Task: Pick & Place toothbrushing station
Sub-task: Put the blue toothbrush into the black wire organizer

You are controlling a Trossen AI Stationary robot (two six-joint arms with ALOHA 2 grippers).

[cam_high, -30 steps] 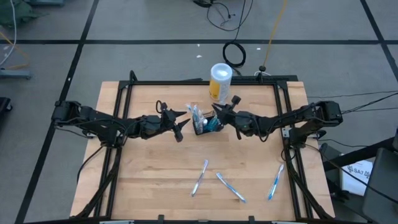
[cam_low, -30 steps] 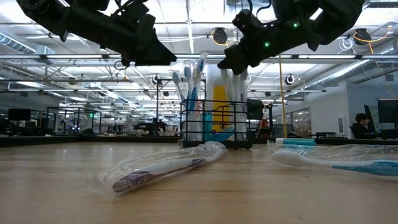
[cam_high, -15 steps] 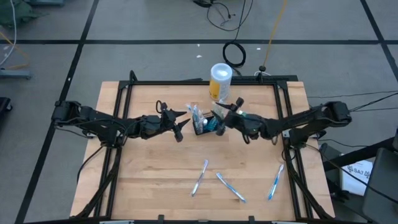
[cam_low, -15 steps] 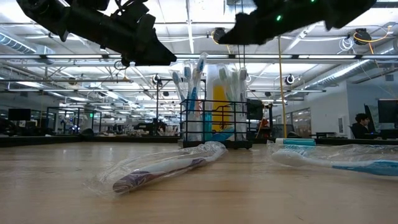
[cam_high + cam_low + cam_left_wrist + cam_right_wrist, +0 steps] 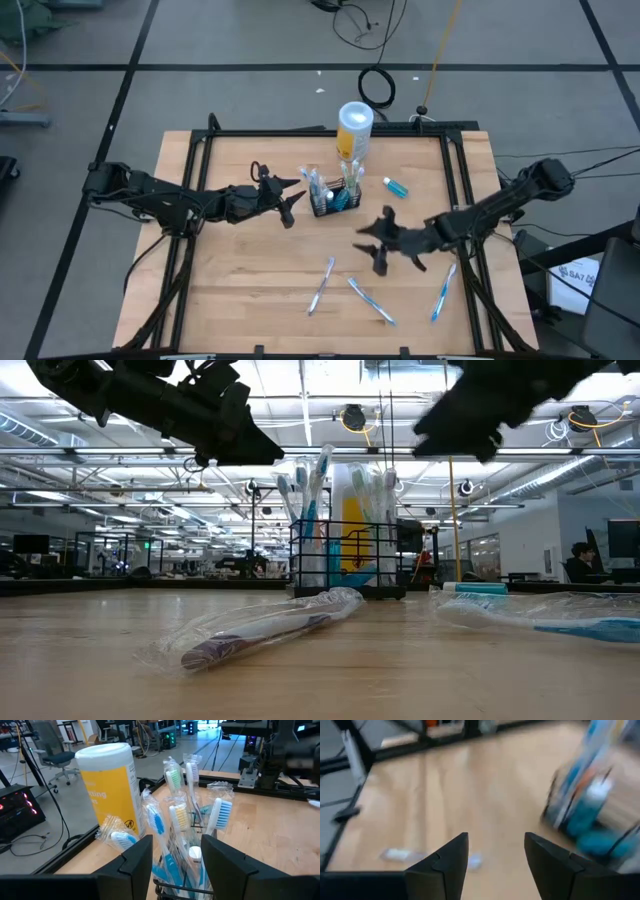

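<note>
The toothbrushing station (image 5: 333, 199) is a small black wire-mesh basket standing on the table's middle, with several wrapped toothbrushes upright in it (image 5: 172, 815); it also shows in the low view (image 5: 345, 558). My left gripper (image 5: 291, 207) hovers open just left of the basket, fingers (image 5: 137, 865) level and pointing at it, touching nothing. My right gripper (image 5: 376, 245) hangs open and empty over the bare table, nearer the front edge and right of the basket (image 5: 590, 815).
A white-and-yellow canister (image 5: 354, 130) stands just behind the basket. A small blue tube (image 5: 395, 186) lies to its right. Three wrapped toothbrushes (image 5: 321, 285), (image 5: 370, 300), (image 5: 443, 290) lie near the front edge. A black frame (image 5: 455, 160) borders the tabletop.
My right gripper has drawn away from the basket's right side toward the table's near edge, rolling as it went, and now stands over bare table. The basket and its brushes have stayed where they were.
</note>
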